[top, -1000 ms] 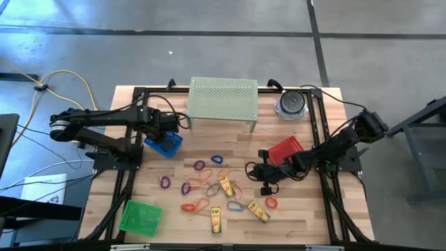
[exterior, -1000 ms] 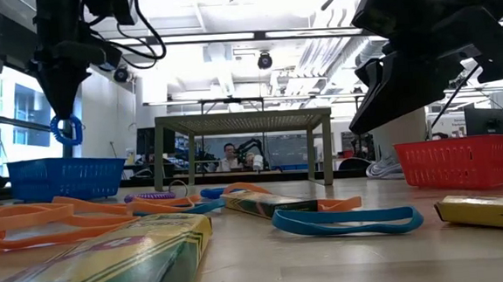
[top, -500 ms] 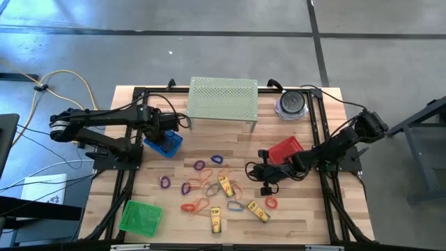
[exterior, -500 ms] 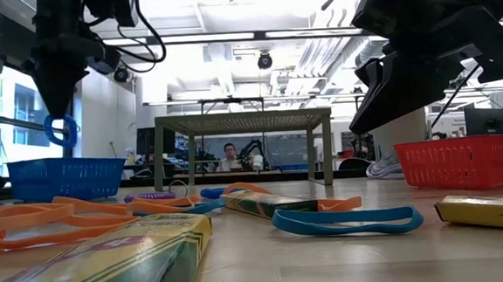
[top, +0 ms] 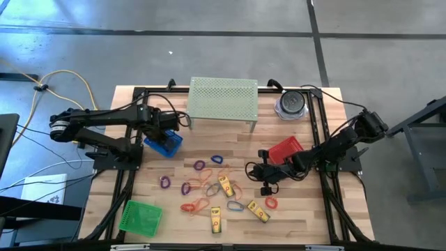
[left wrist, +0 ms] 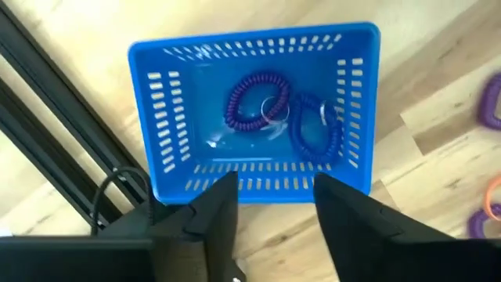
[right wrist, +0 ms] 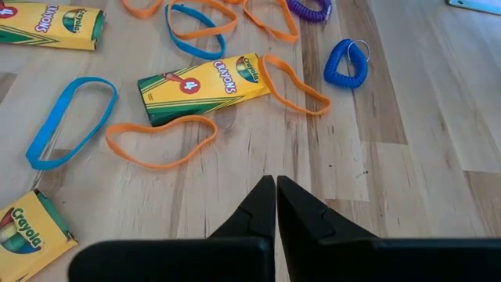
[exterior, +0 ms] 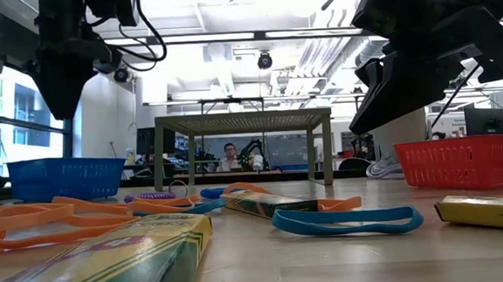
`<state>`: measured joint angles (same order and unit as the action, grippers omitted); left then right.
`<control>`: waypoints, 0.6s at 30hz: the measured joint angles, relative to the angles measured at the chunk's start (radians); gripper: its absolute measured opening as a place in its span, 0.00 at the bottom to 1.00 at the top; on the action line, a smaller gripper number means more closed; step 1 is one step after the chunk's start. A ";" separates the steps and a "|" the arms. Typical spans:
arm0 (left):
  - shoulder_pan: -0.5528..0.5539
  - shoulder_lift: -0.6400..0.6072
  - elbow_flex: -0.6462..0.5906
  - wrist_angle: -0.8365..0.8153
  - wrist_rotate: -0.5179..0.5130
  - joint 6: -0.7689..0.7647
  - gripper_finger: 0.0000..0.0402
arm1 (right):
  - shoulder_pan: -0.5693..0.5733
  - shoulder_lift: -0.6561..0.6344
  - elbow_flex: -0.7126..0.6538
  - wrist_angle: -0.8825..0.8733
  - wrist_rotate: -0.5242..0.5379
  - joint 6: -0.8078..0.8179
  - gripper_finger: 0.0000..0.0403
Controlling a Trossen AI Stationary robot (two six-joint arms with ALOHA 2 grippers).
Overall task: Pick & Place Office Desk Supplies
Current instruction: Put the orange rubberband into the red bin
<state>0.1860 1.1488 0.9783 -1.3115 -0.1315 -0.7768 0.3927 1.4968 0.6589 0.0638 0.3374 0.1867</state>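
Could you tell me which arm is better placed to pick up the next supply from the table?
The right arm, probably: its shut tool hangs over the crayon boxes and rubber bands, while the left tool is open above the blue basket.

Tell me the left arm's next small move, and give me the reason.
Probably lift the left gripper away from the blue basket and swing toward the loose loops on the table. Its fingers are open and empty, a purple coil and a blue one already lie inside the basket, and a purple loop sits nearby. The right gripper waits shut over the crayon boxes.
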 joint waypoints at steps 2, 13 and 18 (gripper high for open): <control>0.000 0.000 0.000 0.000 0.001 0.026 0.44 | 0.000 0.000 0.000 0.000 0.000 0.000 0.01; -0.151 -0.001 0.074 0.037 -0.002 0.041 0.45 | -0.003 0.000 0.000 0.000 0.003 -0.004 0.01; -0.345 0.011 0.075 0.231 0.002 0.103 0.45 | -0.003 0.000 0.000 0.000 0.003 -0.004 0.01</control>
<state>-0.1587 1.1602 1.0538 -1.0803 -0.1295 -0.6739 0.3901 1.4971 0.6586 0.0639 0.3404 0.1829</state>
